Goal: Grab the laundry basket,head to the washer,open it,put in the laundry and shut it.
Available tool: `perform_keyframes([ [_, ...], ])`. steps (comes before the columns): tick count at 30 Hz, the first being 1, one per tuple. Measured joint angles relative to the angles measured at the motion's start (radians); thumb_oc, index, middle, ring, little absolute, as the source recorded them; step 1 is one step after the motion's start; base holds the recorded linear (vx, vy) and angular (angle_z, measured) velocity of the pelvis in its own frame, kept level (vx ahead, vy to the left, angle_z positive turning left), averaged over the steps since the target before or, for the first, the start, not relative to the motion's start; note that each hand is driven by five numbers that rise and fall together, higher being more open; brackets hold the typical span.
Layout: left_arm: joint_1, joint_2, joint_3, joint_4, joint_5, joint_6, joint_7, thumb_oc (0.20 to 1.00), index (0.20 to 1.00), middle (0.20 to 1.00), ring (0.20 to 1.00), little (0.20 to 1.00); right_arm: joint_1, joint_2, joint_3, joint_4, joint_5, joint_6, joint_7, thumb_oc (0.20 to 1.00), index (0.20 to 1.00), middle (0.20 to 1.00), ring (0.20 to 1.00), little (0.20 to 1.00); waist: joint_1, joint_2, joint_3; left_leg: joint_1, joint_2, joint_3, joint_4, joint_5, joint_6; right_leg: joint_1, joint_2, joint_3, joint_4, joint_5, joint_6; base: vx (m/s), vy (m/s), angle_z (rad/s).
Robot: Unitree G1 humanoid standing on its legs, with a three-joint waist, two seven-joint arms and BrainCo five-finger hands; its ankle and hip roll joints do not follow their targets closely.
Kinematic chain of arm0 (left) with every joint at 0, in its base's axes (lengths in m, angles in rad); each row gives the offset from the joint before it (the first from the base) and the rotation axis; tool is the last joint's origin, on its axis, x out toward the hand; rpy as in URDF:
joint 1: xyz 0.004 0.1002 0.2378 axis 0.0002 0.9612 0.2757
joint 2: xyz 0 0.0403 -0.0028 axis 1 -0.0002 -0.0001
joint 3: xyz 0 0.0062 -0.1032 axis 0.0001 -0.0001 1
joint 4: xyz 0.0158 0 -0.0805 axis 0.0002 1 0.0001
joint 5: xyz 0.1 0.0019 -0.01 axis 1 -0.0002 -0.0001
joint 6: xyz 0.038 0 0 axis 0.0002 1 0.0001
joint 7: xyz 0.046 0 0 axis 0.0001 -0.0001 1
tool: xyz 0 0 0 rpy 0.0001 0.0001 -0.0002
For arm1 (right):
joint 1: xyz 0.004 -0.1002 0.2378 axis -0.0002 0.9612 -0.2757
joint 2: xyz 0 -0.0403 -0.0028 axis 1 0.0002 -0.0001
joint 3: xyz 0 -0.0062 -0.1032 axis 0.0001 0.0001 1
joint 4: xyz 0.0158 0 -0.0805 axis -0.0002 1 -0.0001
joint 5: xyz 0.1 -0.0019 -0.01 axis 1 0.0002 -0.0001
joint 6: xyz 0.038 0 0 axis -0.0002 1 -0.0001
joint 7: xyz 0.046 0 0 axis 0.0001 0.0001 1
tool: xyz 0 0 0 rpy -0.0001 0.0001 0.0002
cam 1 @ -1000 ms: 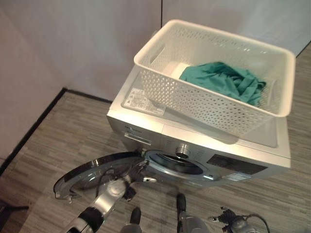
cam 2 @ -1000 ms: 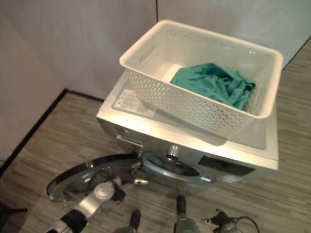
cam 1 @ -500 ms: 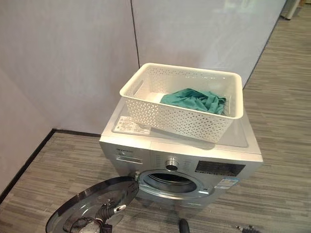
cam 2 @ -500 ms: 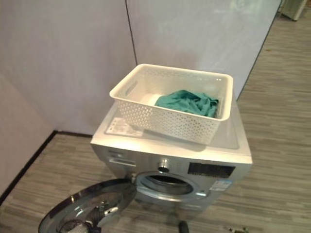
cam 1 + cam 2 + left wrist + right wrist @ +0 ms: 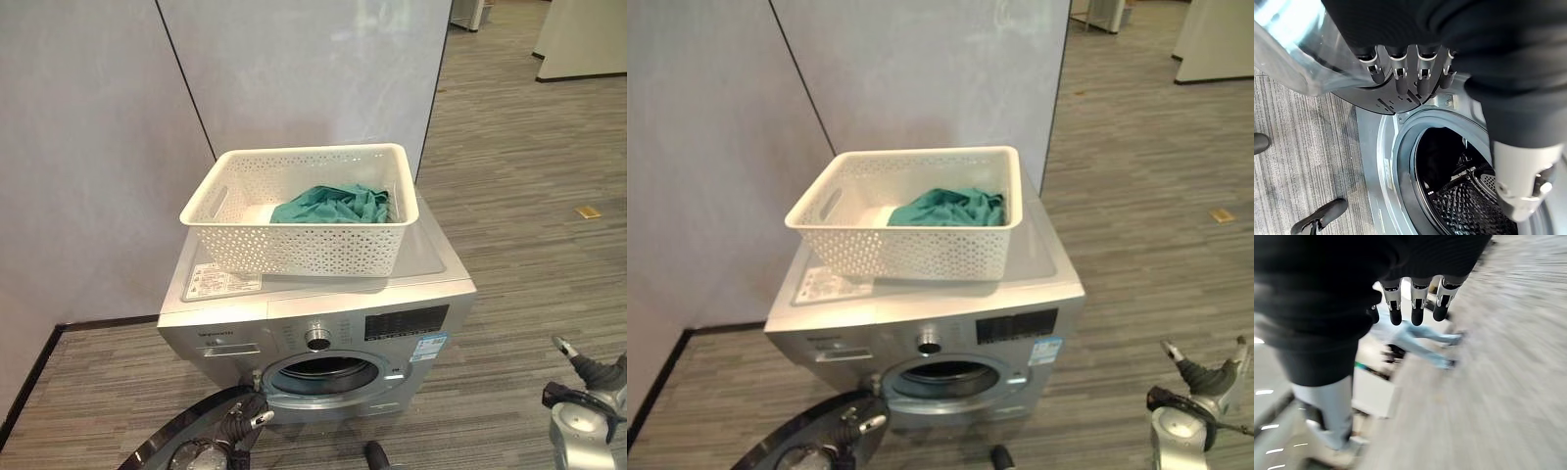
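A silver washer (image 5: 323,304) stands against the wall with a white lattice laundry basket (image 5: 294,245) on its lid. A teal cloth (image 5: 328,206) lies inside the basket. The round door (image 5: 186,446) hangs swung out low to the left, leaving the drum mouth (image 5: 1459,186) uncovered and dark inside. My left hand (image 5: 1400,73) rests with straight fingers against the door's inner rim, thumb apart, and holds nothing. To the right of the washer my right hand (image 5: 588,387) swings up fast, well above the floor, fingers spread and relaxed.
Grey wall panels (image 5: 98,147) stand behind and left of the washer, with a black skirting strip (image 5: 29,377) at the floor. Striped floor opens to the right, with a small yellow object (image 5: 588,211) on it. A person's blurred legs (image 5: 1415,338) appear in the right wrist view.
The camera has tilted up and pulled back, so the whole washer and more floor appear. My right hand has come into view at the lower right. The left hand stays at the door.
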Motion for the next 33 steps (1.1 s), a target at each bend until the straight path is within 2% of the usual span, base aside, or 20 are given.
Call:
perform_keyframes([
  [4,-0.015,-0.027,-0.019,0.068,0.012,0.0,0.008,1.0,1.0,1.0,1.0,1.0,-0.162,-0.081,0.045,-0.208,-0.098,-0.015,0.006,1.0,1.0,1.0,1.0,1.0,0.013,-0.004,0.0,0.0,0.0,-0.003,0.0,0.0,0.0,0.0,0.0,-0.002,0.0,0.001,0.002,-0.01,-0.04,0.03],
  [5,-0.016,-0.027,-0.019,0.068,0.012,0.0,0.008,1.0,1.0,1.0,1.0,1.0,-0.189,-0.101,0.054,-0.228,-0.112,-0.028,0.01,1.0,1.0,1.0,1.0,1.0,0.029,-0.005,0.0,0.0,0.002,-0.006,0.0,0.001,-0.001,0.005,0.0,-0.005,0.0,0.003,0.001,0.01,-0.057,0.09],
  [9,-0.03,-0.021,-0.017,0.083,0.021,-0.001,0.011,1.0,1.0,1.0,1.0,1.0,-0.334,-0.282,0.1,-0.319,-0.117,-0.073,0.072,1.0,1.0,1.0,1.0,1.0,0.078,-0.018,-0.003,-0.002,0.008,-0.032,0.001,0.006,-0.007,0.013,-0.001,-0.033,0.0,0.003,-0.004,-0.01,-0.043,0.18],
  [10,-0.03,-0.018,-0.017,0.084,0.022,-0.001,0.011,1.0,1.0,1.0,1.0,1.0,-0.374,-0.304,0.116,-0.321,-0.116,-0.08,0.087,1.0,1.0,1.0,1.0,1.0,0.089,-0.023,-0.002,-0.005,0.01,-0.035,0.001,0.006,-0.008,0.015,-0.001,-0.039,-0.001,0.003,-0.005,-0.01,-0.057,0.16],
  [12,-0.038,-0.014,-0.018,0.089,0.044,-0.001,0.009,1.0,1.0,1.0,1.0,1.0,-0.507,-0.444,0.227,-0.326,-0.108,-0.098,0.151,1.0,1.0,1.0,1.0,1.0,0.099,-0.04,-0.002,-0.006,0.013,-0.054,0.001,0.009,-0.011,0.018,-0.002,-0.057,0.0,0.0,-0.006,-0.03,-0.046,0.2],
  [15,-0.054,-0.008,-0.024,0.095,0.043,0.0,0.003,1.0,1.0,1.0,1.0,1.0,-0.651,-0.523,0.366,-0.277,-0.048,-0.114,0.229,1.0,1.0,1.0,1.0,1.0,0.103,-0.06,-0.006,-0.006,0.021,-0.075,0.002,0.012,-0.016,0.029,0.0,-0.08,-0.001,-0.003,-0.009,-0.02,-0.038,0.25],
  [16,-0.063,-0.002,-0.035,0.097,0.042,-0.001,0.0,1.0,1.0,1.0,1.0,1.0,-0.724,-0.564,0.443,-0.224,-0.023,-0.117,0.273,1.0,1.0,1.0,1.0,1.0,0.117,-0.083,-0.004,-0.017,0.025,-0.088,0.002,0.015,-0.02,0.032,-0.001,-0.098,-0.001,-0.004,-0.011,0.03,-0.016,0.27],
  [17,-0.077,0.007,-0.054,0.107,0.042,-0.002,-0.011,1.0,1.0,1.0,1.0,1.0,-0.828,-0.618,0.545,-0.145,-0.001,-0.108,0.311,1.0,1.0,1.0,1.0,1.0,0.119,-0.089,-0.008,-0.017,0.026,-0.09,0.001,0.015,-0.02,0.03,0.0,-0.101,-0.001,-0.008,-0.013,0.03,-0.012,0.28],
  [19,-0.085,0.02,-0.057,0.128,0.039,-0.002,-0.015,1.0,1.0,1.0,1.0,1.0,-0.902,-0.624,0.603,-0.069,0.029,-0.093,0.372,1.0,1.0,1.0,1.0,1.0,0.133,-0.116,-0.008,-0.023,0.033,-0.114,0.002,0.019,-0.024,0.035,0.002,-0.118,-0.001,-0.009,-0.019,0.0,-0.016,0.22],
  [21,-0.085,0.027,-0.069,0.153,0.031,0.001,-0.018,1.0,1.0,1.0,1.0,1.0,-1.053,-0.637,0.779,0.046,0.067,-0.08,0.434,1.0,1.0,1.0,1.0,1.0,0.13,-0.119,-0.008,-0.02,0.034,-0.113,0.005,0.019,-0.024,0.037,0.004,-0.121,-0.001,-0.006,-0.021,-0.01,-0.016,0.09],
  [23,-0.088,0.025,-0.069,0.158,0.003,0.0,-0.025,1.0,1.0,1.0,1.0,1.0,-1.122,-0.642,0.869,0.127,0.09,-0.061,0.498,1.0,1.0,1.0,1.0,1.0,0.147,-0.126,-0.007,-0.025,0.035,-0.128,0.005,0.019,-0.024,0.04,0.002,-0.138,-0.001,-0.007,-0.021,-0.01,-0.015,0.22],
  [24,-0.091,0.025,-0.069,0.162,-0.002,0.001,-0.042,1.0,1.0,1.0,1.0,1.0,-1.179,-0.669,0.98,0.183,0.089,-0.043,0.562,1.0,1.0,1.0,1.0,1.0,0.148,-0.128,-0.007,-0.033,0.036,-0.14,0.005,0.021,-0.026,0.04,0.0,-0.146,-0.001,-0.008,-0.021,0.0,-0.015,0.26],
  [29,-0.085,0.025,-0.087,0.177,-0.034,0.002,-0.071,1.0,1.0,1.0,1.0,1.0,-1.201,-0.668,1.09,0.338,0.113,-0.008,0.707,1.0,1.0,1.0,1.0,1.0,0.169,-0.133,-0.004,-0.055,0.039,-0.169,0.005,0.024,-0.03,0.032,-0.002,-0.175,-0.001,-0.015,-0.024,0.01,-0.011,0.19],
  [33,-0.082,0.024,-0.087,0.203,-0.04,0.005,-0.085,1.0,1.0,1.0,1.0,1.0,-1.203,-0.67,1.124,0.37,0.138,0.001,0.79,1.0,1.0,1.0,1.0,1.0,0.167,-0.118,0.008,-0.063,0.042,-0.178,0.005,0.024,-0.031,0.029,-0.001,-0.189,-0.001,-0.016,-0.026,0.0,-0.003,0.04],
])
